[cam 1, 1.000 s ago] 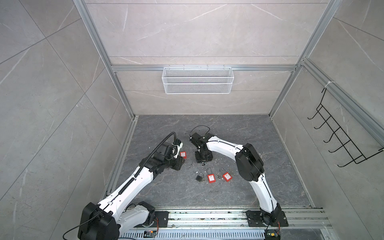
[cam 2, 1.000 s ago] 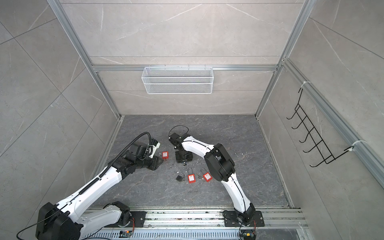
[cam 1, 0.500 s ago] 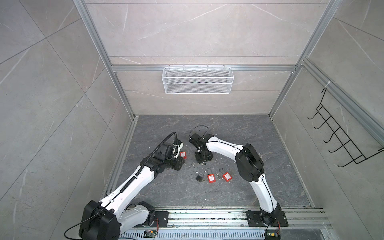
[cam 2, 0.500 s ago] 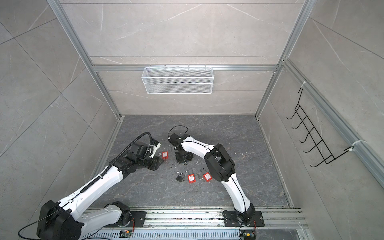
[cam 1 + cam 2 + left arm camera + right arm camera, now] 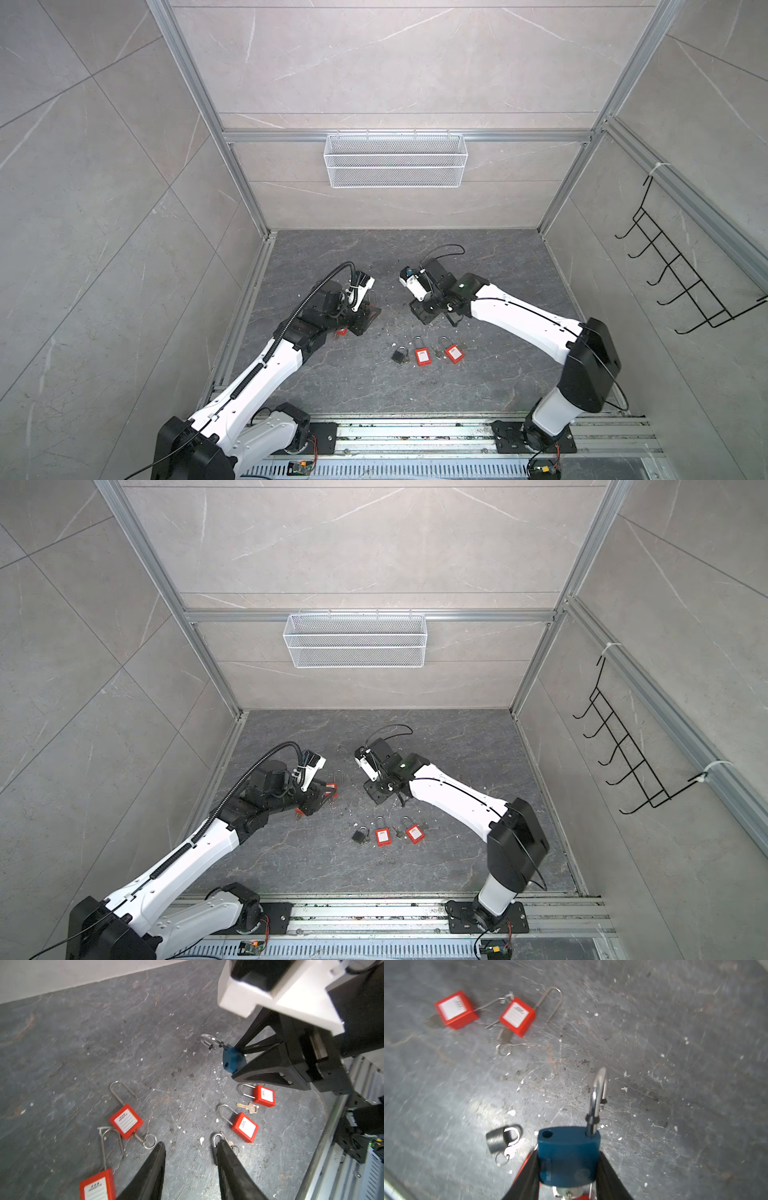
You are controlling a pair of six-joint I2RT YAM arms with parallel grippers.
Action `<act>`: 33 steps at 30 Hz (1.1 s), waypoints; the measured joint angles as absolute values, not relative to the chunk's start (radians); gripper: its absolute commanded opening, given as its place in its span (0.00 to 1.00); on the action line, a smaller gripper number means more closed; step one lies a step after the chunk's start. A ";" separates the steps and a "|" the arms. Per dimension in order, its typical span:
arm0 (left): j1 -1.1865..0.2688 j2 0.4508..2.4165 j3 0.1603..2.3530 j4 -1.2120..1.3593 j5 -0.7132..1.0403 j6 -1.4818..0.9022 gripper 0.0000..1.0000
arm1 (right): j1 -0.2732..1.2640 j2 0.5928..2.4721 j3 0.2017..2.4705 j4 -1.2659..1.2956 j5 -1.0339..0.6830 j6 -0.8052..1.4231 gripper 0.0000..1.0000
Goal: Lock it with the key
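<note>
Reading it as: right end effector [image 5: 568,1154] clamped on blue padlock [image 5: 231,1061] off the worktop [image 5: 104,1043], open shackle [image 5: 599,1084] pointing out past its tips; left end effector [image 5: 190,1144], apart and empty, sits nearest that shackle.

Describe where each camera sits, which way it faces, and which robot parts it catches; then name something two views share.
Top views: high above the front, looking down at the floor; both show the left arm and right arm.
Left wrist: on the left arm, facing past the open left gripper toward red padlocks and the right gripper.
Right wrist: on the right arm, looking along its fingers at the blue padlock they grip.
Shared: both wrist views show the blue padlock.
</note>
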State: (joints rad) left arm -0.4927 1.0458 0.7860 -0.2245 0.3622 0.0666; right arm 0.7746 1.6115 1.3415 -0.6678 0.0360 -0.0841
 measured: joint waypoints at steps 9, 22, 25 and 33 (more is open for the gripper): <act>-0.493 1.084 0.810 -0.173 0.612 0.378 0.49 | 0.775 1.329 1.174 -0.654 -0.064 -0.427 0.10; -0.493 1.144 0.833 -0.188 0.798 0.686 0.46 | 0.775 1.296 1.174 -0.741 -0.183 -0.544 0.09; -0.506 1.166 0.833 -0.197 0.813 0.732 0.45 | 0.775 1.296 1.174 -0.747 -0.212 -0.543 0.09; -0.569 1.234 0.833 -0.145 0.785 0.764 0.44 | 0.781 1.296 1.174 -0.769 -0.265 -0.542 0.09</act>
State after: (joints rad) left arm -0.5686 1.2335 0.8330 -0.1448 0.7853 0.7639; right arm 0.7811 1.2957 1.1740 -0.7692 -0.2646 -0.5419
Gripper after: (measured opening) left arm 0.445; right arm 0.403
